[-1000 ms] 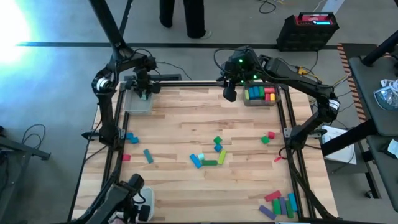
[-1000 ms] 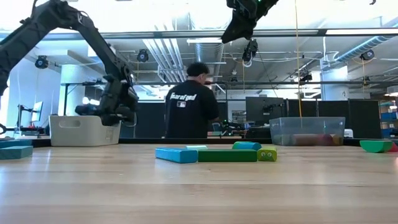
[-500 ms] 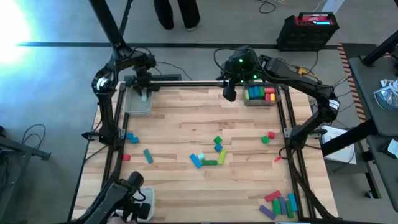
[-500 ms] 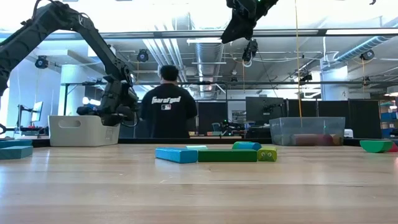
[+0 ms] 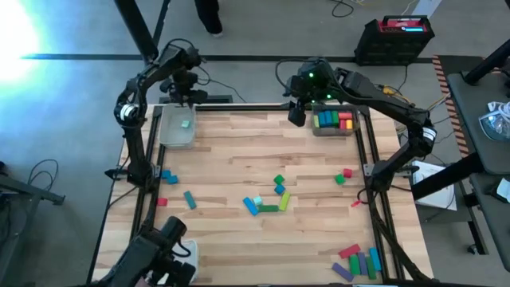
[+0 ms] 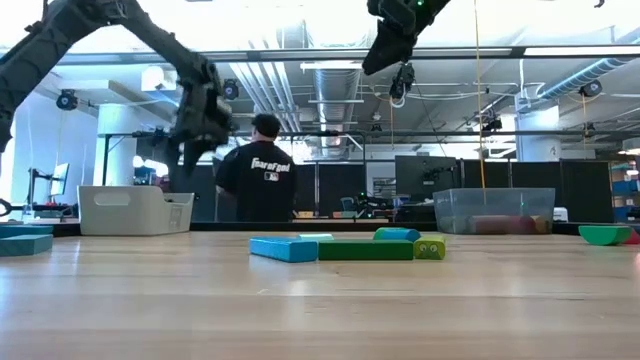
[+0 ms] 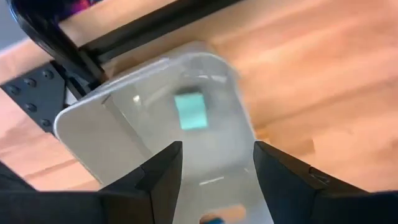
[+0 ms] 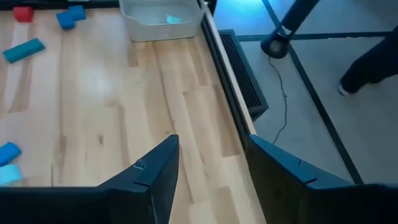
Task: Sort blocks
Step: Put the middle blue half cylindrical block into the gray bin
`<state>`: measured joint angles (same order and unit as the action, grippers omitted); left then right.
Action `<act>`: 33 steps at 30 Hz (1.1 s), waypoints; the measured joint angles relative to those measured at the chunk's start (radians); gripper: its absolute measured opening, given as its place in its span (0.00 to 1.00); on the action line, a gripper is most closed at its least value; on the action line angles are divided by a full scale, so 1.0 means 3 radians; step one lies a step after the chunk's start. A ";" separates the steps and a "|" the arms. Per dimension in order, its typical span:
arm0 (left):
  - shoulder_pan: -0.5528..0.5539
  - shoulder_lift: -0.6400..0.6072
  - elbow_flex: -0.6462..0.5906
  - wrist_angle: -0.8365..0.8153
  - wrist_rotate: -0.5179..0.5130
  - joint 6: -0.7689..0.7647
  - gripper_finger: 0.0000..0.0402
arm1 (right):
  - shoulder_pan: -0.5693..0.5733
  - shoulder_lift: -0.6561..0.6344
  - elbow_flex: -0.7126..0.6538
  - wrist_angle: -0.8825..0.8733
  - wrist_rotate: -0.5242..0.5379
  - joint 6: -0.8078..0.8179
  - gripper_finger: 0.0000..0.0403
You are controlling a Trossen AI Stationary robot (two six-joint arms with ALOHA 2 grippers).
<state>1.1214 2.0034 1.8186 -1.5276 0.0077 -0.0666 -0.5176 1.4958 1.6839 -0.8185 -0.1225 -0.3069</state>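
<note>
One teal block [image 5: 185, 123] lies alone in the grey tray [image 5: 169, 137] at the desk's [image 5: 239, 167] far left corner, with the left pincer [image 5: 182, 86] raised above and just beyond the tray, its fingers spread and holding nothing. The left wrist view looks straight down past those parted fingers onto the block on the tray floor, which suggests a drop just completed here.

Across the desk, the right pincer [image 5: 296, 116] hangs high beside the clear tray [image 5: 319, 130] at the far right, where red, green, yellow and blue blocks already sit packed together; its fingers are also apart and empty, as the right wrist view shows. It looks to be waiting its turn.

Most of the sorting seems to remain. A cluster of blue, green and yellow-green blocks [image 5: 267, 199] lies mid-desk, a red and a green piece [image 5: 343, 176] rest toward the right side, teal, blue and red pieces [image 5: 169, 177] are scattered near the left edge, and a row of bars [image 5: 358, 262] stands at the near right corner.

Beyond the desk, a person in a dark shirt [image 6: 256, 180] stands with their back turned, well apart from both arms.
</note>
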 joint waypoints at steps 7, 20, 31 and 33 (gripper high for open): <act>-0.0334 -0.0397 0.0174 -0.0149 0.0007 0.0081 0.45 | -0.0072 -0.0050 0.0007 -0.0024 0.0001 0.0001 0.51; -0.1191 -0.1287 -0.0422 -0.0131 0.0008 -0.0244 0.46 | -0.0072 -0.0067 0.0003 -0.0329 -0.0020 -0.0196 0.57; -0.2339 -0.2536 -0.1983 0.0460 0.0034 -0.0797 0.46 | 0.0317 -0.0068 -0.0015 -0.0327 -0.0317 0.0159 0.57; -0.2536 -0.2677 -0.2212 0.0537 0.0030 -0.0995 0.46 | 0.0483 -0.0068 -0.0016 -0.0251 -0.0317 0.0326 0.57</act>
<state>0.3604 1.2002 1.1551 -1.3664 0.0166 -0.3650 -0.3727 1.4755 1.6791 -0.8936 -0.2175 -0.2090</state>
